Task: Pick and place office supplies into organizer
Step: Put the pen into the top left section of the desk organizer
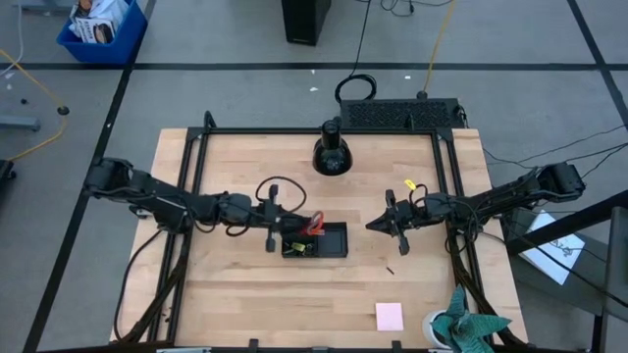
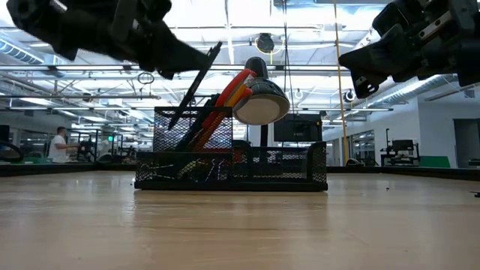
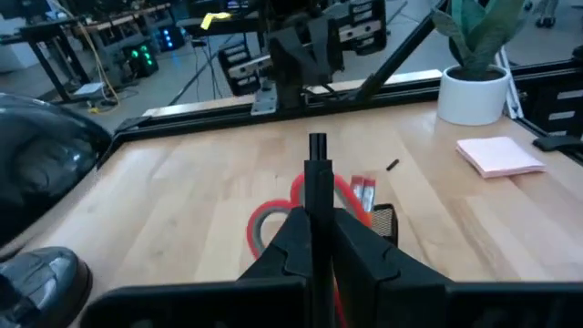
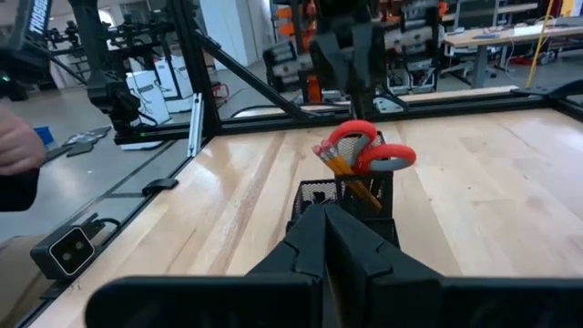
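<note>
organizer [image 1: 329, 241] center frame, one red scissors [image 1: 312, 225] plus pencils standing in it | left gripper [image 1: 272, 238] clamped on one dark pen [image 3: 316, 182] over its left end | right gripper [image 1: 396, 232] pinched shut, holding nothing, center-right | one pink pad [image 1: 390, 316] lower right

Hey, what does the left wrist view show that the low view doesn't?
Only the left wrist view: the pink sticky pad on the bare table, a small dark piece lying loose, and a potted plant at the table edge.
Only the low view: the organizer's mesh side, and the supplies standing up out of its tall end.
Both: the black lamp head, the red scissors, the orange pencils, and the dark pen that the left gripper holds in shut jaws above the organizer.
</note>
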Available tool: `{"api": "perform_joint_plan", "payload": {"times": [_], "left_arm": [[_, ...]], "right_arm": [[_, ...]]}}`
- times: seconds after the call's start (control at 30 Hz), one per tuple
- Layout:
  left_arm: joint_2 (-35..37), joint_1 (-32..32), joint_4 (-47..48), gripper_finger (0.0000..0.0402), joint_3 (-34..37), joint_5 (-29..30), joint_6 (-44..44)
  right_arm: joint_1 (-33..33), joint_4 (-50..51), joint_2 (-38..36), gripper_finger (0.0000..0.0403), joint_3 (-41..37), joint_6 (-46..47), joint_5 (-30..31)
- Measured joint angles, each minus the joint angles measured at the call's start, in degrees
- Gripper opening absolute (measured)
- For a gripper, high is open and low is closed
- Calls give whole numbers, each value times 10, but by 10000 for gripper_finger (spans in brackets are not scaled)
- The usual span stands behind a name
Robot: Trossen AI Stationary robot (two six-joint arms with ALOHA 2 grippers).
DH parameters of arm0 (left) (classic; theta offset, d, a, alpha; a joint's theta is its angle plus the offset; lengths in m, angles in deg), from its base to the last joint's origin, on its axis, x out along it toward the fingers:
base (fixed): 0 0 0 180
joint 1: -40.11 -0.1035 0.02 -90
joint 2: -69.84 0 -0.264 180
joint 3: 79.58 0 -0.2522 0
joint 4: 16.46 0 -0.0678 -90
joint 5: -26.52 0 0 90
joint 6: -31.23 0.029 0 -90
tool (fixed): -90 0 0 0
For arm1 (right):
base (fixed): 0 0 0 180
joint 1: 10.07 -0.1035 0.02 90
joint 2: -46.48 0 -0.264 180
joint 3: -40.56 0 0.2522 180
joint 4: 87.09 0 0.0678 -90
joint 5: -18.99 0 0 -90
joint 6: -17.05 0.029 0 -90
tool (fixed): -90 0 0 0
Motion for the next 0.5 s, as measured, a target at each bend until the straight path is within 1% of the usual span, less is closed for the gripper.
{"api": "perform_joint_plan", "payload": {"times": [0.13, 0.23, 0.37, 0.5], "left_arm": [[-8, -11, -46, 8, 32, -2, -6], [-21, -14, -83, 17, 47, -3, -18], [-46, -14, -108, 30, 49, -3, -13], [-80, -17, -114, 22, 49, -2, -12]], "right_arm": [[0, -7, 0, 0, 0, -3, 0], [0, -10, 0, 0, 0, -3, 0], [0, -13, 0, 0, 0, -3, 0], [0, -20, 0, 0, 0, -3, -1]]}}
